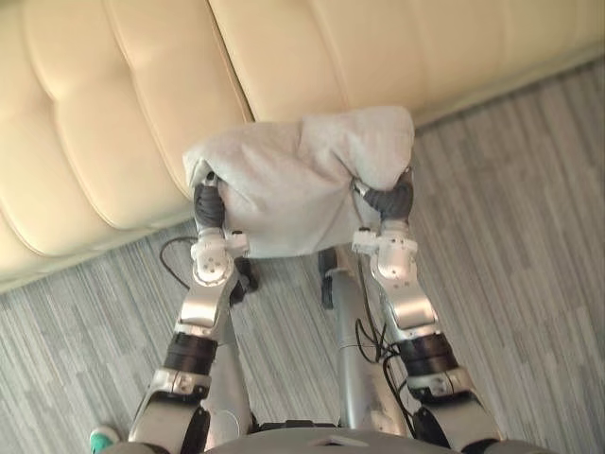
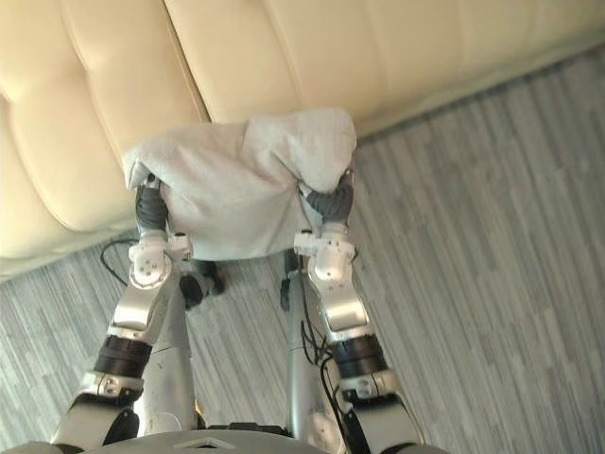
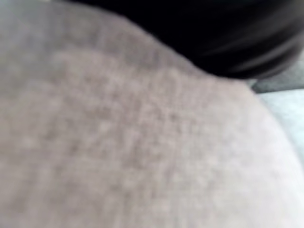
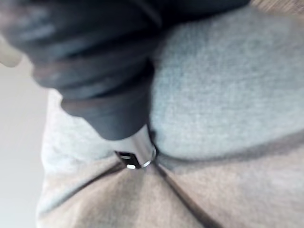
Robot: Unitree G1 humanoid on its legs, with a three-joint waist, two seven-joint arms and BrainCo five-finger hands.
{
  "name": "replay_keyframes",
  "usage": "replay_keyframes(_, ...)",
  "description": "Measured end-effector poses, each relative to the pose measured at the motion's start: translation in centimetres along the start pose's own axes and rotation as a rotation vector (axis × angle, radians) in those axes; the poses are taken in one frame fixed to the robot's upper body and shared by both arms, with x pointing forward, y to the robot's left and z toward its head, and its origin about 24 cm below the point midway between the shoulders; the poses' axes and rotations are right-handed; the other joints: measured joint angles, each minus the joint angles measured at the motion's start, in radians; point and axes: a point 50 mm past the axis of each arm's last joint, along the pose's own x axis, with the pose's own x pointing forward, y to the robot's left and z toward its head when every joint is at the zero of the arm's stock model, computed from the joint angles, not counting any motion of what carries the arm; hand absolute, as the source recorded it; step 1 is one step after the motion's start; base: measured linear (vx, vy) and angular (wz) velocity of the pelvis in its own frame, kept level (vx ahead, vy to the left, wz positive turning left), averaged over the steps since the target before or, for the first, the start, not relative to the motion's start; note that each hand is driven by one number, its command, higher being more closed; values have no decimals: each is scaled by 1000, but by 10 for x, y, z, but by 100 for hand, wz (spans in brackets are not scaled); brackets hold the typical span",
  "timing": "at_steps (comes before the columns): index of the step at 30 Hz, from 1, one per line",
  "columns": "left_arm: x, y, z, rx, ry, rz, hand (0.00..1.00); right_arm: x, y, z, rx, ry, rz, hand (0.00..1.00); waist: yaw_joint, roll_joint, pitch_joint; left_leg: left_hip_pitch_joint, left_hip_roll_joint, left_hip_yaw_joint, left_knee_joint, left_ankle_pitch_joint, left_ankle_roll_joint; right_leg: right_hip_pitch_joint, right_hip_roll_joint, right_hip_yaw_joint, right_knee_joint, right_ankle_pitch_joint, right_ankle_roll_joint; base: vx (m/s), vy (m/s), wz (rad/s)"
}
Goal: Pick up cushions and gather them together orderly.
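You see a plain pale grey cushion (image 1: 302,180) in front of a cream sofa (image 1: 113,113). The floor (image 1: 529,208) is grey, streaked with fine wood-grain planks.

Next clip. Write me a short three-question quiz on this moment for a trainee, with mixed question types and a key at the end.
1. True or false: the grey cushion lies flat on the floor.
2. Where are the left hand and the right hand? A) both at one side of the cushion B) one at each side of it C) both away from it
3. Fill in: behind the cushion stands a cream ____.
Key: 1 false, it is held up; 2 B; 3 sofa.
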Motion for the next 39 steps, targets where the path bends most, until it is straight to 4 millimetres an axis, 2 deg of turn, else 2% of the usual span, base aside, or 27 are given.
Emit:
replay_keyframes(3, -18, 9, -6, -13, 17, 11, 100, -27, -5, -18, 30, 91, 43, 100, 2, -1, -35, 154, -27, 4, -79, 3, -7, 163, -18, -20, -94, 2, 2, 189, 40, 14)
replay_keyframes(4, -26, 15, -10, -11, 32, 17, 100, -40, -5, -26, 39, 136, 70, 100, 5, -2, -75, 202, -34, 7, -109, 4, -9, 216, -20, -24, -135, 3, 3, 213, 46, 12)
replay_keyframes(6, -33, 19, -14, -6, 49, 15, 100, -50, -7, -31, 49, 172, 88, 100, 10, -3, -99, 262, -44, 15, -144, 3, -10, 279, -26, -28, -176, 4, 5, 194, 28, 3)
replay_keyframes(8, -48, 27, -24, 5, 94, 16, 100, -66, -7, -41, 67, 238, 109, 100, 10, -2, -151, 368, -62, 30, -209, 4, -13, 390, -35, -36, -259, 21, 17, 229, 21, -1)
replay_keyframes(10, -55, 30, -29, 11, 117, -1, 100, -76, -10, -47, 65, 274, 118, 100, 11, -5, -197, 420, -70, 31, -256, 10, -21, 456, -35, -48, -331, 39, 17, 211, 11, 1)
replay_keyframes(16, -68, 37, -39, 24, 172, -12, 100, -86, -12, -53, 54, 312, 156, 100, 10, -17, -268, 556, -106, 38, -378, 39, -33, 610, -37, -53, -488, 84, 22, 152, -3, 1)
replay_keyframes(21, -83, 45, -49, 70, 224, 0, 100, -96, -13, -61, 48, 357, 190, 100, 3, -33, -309, 645, -159, -3, -486, 71, -31, 722, -52, -50, -625, 139, 27, 84, 5, 1)
replay_keyframes(26, -92, 50, -58, 83, 269, -12, 100, -104, -13, -75, 34, 427, 202, 100, 1, -47, -327, 658, -186, -19, -502, 80, -24, 744, -71, -48, -661, 165, 32, -29, 57, 2)
replay_keyframes(30, -97, 55, -62, 92, 292, -1, 100, -105, -11, -76, 41, 432, 213, 100, 12, -53, -323, 652, -205, -27, -492, 69, -28, 735, -92, -45, -657, 158, 30, -118, 80, -3)
replay_keyframes(31, -97, 55, -62, 92, 293, 0, 100, -105, -11, -76, 43, 431, 213, 100, 26, -60, -318, 636, -212, -37, -471, 46, -27, 705, -96, -35, -616, 140, 23, -149, 104, -17)
replay_keyframes(33, -97, 55, -62, 93, 293, -4, 100, -105, -11, -76, 42, 434, 213, 100, 27, -74, -307, 614, -234, -68, -440, 24, -21, 667, -115, -44, -538, 101, 7, -120, 102, 1)
replay_keyframes(36, -98, 55, -62, 94, 295, -9, 100, -108, -10, -83, 36, 463, 217, 100, 6, -91, -290, 613, -269, -95, -427, 9, 3, 645, -158, -82, -438, 54, -67, -36, 94, 23)
replay_keyframes(37, -98, 56, -62, 96, 294, -8, 100, -108, -9, -83, 37, 466, 222, 100, 5, -89, -288, 609, -269, -99, -415, 5, 10, 629, -160, -84, -396, 66, -68, -8, 79, 8)
replay_keyframes(38, -97, 58, -61, 104, 289, -6, 100, -108, -5, -84, 40, 471, 235, 100, 7, -78, -279, 606, -261, -104, -401, -2, 22, 579, -161, -97, -298, 106, -65, -1, 59, 6)
replay_keyframes(39, -95, 60, -59, 121, 278, -10, 100, -108, -1, -87, 42, 483, 247, 100, 1, -52, -261, 606, -245, -116, -406, -7, 31, 534, -153, -111, -243, 85, -85, 12, 20, 6)
